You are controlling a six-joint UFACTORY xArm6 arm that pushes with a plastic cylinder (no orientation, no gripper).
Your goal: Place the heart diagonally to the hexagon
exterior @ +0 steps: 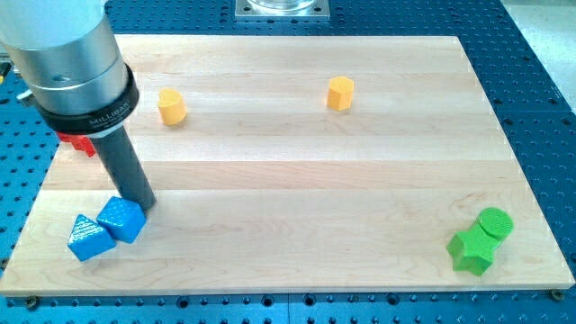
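Far left, my tip (144, 205) against blue cube (121, 219), beside blue triangle (90, 238); bare rod, no fingers to open or close. Seemingly untouched: yellow heart (171, 106), well apart from yellow hexagon (340, 93), roughly level, not diagonal. Whole push left.

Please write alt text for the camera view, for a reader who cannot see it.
My tip rests against the top edge of a blue cube, which touches a blue triangular block at the wooden board's lower left. A yellow heart and yellow hexagon sit apart near the top; two touching green blocks sit lower right, and a red block is partly hidden behind the arm.
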